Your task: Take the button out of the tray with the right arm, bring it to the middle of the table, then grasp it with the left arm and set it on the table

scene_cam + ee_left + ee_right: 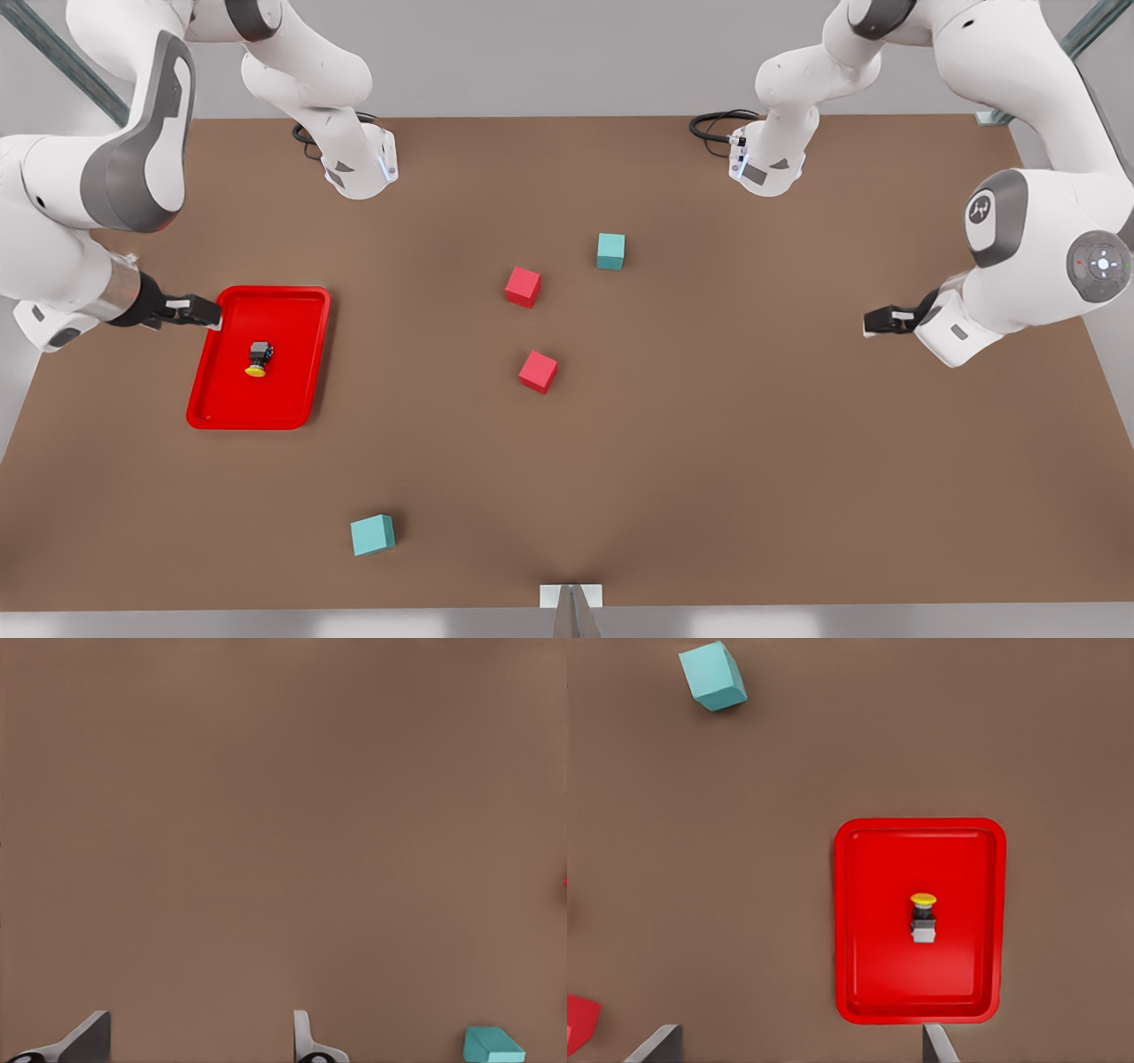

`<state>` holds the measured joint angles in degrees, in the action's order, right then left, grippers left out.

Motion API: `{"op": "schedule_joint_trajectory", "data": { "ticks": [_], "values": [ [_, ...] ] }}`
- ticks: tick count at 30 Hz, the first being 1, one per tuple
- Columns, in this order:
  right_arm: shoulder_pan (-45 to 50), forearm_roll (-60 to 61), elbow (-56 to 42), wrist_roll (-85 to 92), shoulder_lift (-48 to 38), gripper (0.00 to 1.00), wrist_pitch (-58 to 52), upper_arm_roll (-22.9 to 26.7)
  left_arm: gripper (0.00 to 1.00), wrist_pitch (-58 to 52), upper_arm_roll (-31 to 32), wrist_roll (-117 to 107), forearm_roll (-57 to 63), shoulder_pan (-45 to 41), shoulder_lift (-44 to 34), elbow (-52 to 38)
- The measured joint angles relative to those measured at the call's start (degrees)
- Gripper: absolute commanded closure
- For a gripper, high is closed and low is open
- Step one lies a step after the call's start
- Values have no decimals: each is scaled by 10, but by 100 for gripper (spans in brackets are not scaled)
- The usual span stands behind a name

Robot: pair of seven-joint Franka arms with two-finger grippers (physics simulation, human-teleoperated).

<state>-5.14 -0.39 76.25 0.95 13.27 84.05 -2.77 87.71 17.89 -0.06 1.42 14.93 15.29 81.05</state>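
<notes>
The button (pixel 258 359), a small black body with a yellow cap, lies on its side inside the red tray (pixel 288 381) at the front view's left. My right gripper (pixel 205 313) hovers at the tray's far-left corner, above the rim and apart from the button. In the right wrist view the button (pixel 923 917) sits mid-tray (pixel 873 904), and my right gripper (pixel 799 1043) is open and holds nothing. My left gripper (pixel 875 322) waits above the bare table (pixel 753 461) at the front view's right. In the left wrist view it (pixel 199 1038) is open and holds nothing.
Two red cubes (pixel 523 286) (pixel 538 370) and a teal cube (pixel 610 251) stand near the table's middle. Another teal cube (pixel 372 534) sits near the front edge, also seen as the teal cube (pixel 713 675). The middle teal cube (pixel 492 1045) lies at the edge of the left wrist view.
</notes>
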Motion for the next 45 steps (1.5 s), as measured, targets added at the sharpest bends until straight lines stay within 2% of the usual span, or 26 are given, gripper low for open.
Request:
{"op": "schedule_joint_trajectory", "data": {
  "ticks": [7, 8, 9, 15, 20, 26, 45],
  "values": [
    [18, 5, 35, 6, 6, 0, 31, -22, 0, 47, 6, -4, 21, -12, 0, -4],
    [17, 6, 34, 7, 8, 0, 30, -24, 0, 46, -99, -4, 22, -104, -3, -4],
    [16, 7, 33, 8, 10, 0, 28, -24, 0, 39, -155, -2, 9, -154, -11, -4],
    [15, 10, 32, 12, 16, 0, 9, -25, 0, -17, -119, 7, -31, -131, -37, -2],
    [15, 10, 32, 15, 18, 0, -4, -24, 0, -16, -108, 5, -28, -162, 0, 2],
    [16, 8, 34, 17, 30, 0, -9, -24, 0, -5, -109, 1, -25, -160, 4, 2],
    [18, -14, 48, 22, 166, 0, 87, -25, 0, 1, -108, -5, -18, -168, 3, 1]
  ]
}}
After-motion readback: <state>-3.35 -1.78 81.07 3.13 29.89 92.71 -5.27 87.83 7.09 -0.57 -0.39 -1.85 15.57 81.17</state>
